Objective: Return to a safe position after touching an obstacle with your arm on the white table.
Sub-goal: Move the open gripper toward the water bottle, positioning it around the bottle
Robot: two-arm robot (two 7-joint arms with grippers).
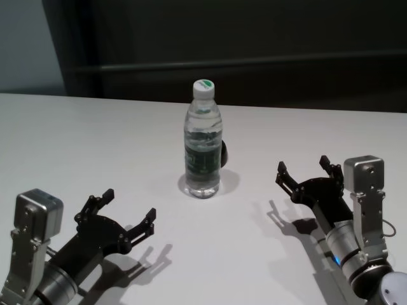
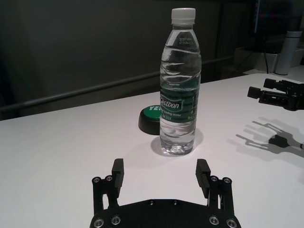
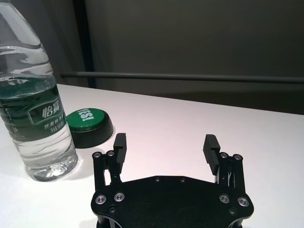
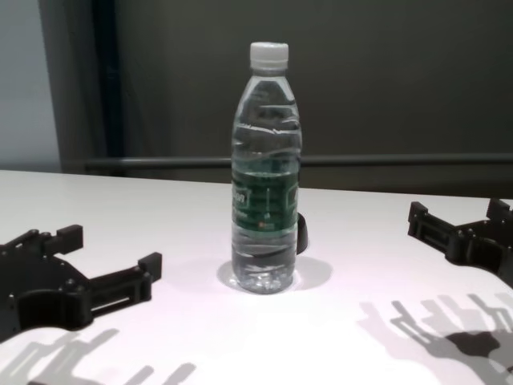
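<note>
The obstacle, a tall clear water bottle (image 1: 203,143) with a white cap and dark green label, stands upright mid-table; it also shows in the left wrist view (image 2: 179,85), the right wrist view (image 3: 33,99) and the chest view (image 4: 265,172). The white table (image 1: 82,140) spreads wide around it. My left gripper (image 1: 130,213) is open and empty, low over the table, near and left of the bottle, apart from it; it shows in its wrist view (image 2: 161,176). My right gripper (image 1: 304,170) is open and empty, right of the bottle, apart from it; it shows in its wrist view (image 3: 165,149).
A low black puck with a green top (image 3: 89,124) sits just behind the bottle, mostly hidden by it in the head view (image 1: 224,154). A dark wall with a horizontal rail (image 1: 254,63) runs behind the table's far edge.
</note>
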